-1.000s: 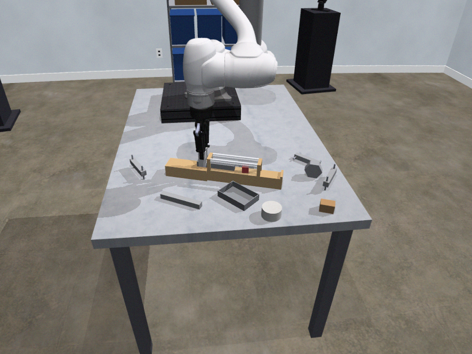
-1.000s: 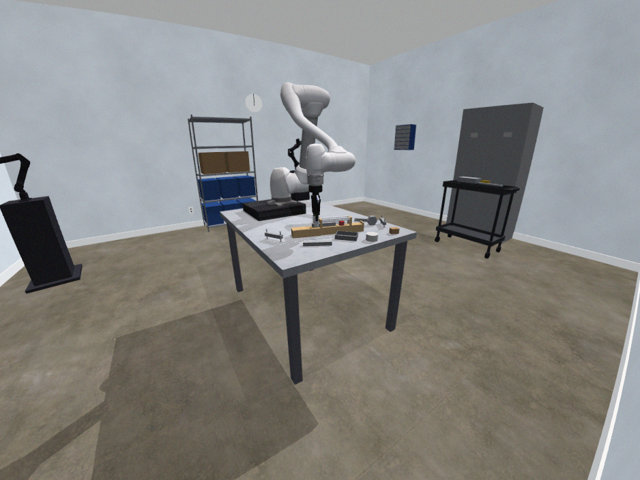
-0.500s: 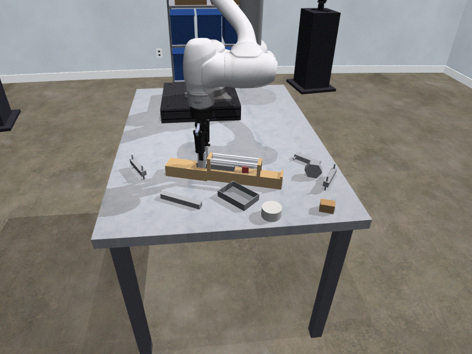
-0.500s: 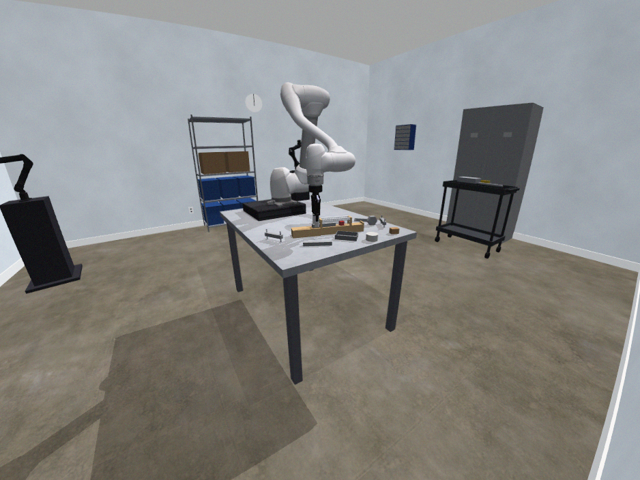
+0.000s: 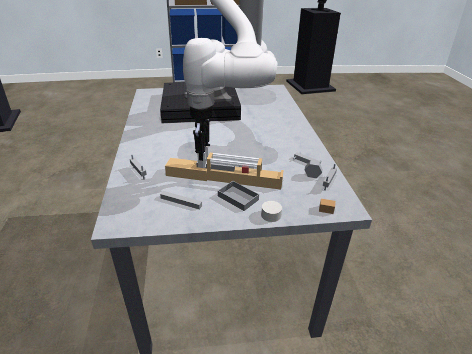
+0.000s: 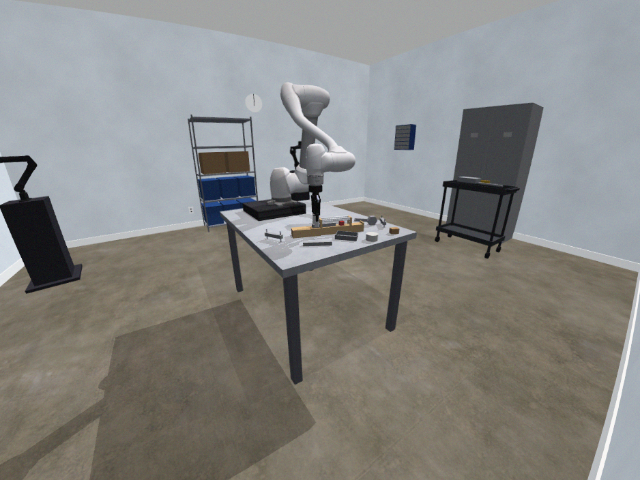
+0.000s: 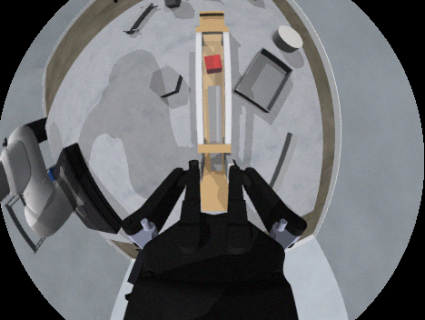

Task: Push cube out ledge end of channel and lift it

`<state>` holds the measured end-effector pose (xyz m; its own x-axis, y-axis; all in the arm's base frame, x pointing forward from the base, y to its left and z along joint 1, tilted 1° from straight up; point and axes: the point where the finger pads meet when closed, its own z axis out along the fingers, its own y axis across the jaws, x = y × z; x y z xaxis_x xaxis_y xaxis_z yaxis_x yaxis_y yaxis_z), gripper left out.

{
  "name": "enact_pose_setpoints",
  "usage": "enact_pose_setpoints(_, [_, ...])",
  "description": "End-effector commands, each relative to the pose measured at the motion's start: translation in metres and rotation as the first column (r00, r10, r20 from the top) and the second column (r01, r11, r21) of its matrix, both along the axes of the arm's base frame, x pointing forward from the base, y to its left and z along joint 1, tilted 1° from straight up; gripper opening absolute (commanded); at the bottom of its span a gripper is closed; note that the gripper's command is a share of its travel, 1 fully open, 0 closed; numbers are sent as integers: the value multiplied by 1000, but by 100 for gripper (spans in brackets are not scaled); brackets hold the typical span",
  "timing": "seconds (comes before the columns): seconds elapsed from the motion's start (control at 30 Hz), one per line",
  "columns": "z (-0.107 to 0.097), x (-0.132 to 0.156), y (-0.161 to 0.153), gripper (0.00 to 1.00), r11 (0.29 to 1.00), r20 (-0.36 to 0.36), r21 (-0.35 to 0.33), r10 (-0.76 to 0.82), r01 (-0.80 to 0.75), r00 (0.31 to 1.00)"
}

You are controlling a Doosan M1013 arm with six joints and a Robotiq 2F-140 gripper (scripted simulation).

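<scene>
Grey table (image 5: 160, 225), your station. Gripper (image 5: 200, 160): pointing straight down from a bent white arm (image 5: 228, 64), fingers parted a little, gripping nothing, tips at the long open end of the wooden channel (image 5: 225, 176). Inside the channel: grey pusher bar (image 7: 215, 105), then red cube (image 5: 245, 169) near the opposite end. Beside it, in front: grey tray (image 5: 238, 195), white cylinder (image 5: 271, 210).
</scene>
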<state>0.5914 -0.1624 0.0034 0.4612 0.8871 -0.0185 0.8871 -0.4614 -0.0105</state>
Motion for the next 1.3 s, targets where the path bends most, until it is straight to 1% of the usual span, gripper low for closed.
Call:
enact_pose_setpoints(0.0, [0, 0, 0, 23, 1000, 0, 0, 0, 0, 1000])
enact_pose_setpoints(0.23, [0, 0, 0, 23, 1000, 0, 0, 0, 0, 1000])
enact_pose_setpoints(0.3, [4, 0, 0, 23, 1000, 0, 0, 0, 0, 1000])
enact_pose_setpoints(0.37, [20, 0, 0, 23, 1000, 0, 0, 0, 0, 1000])
enact_pose_setpoints(0.47, [55, 1, 1, 23, 1000, 0, 0, 0, 0, 1000])
enact_pose_setpoints(0.53, [66, 1, 1, 23, 1000, 0, 0, 0, 0, 1000])
enact_pose_setpoints(1.27, [67, 1, 1, 23, 1000, 0, 0, 0, 0, 1000])
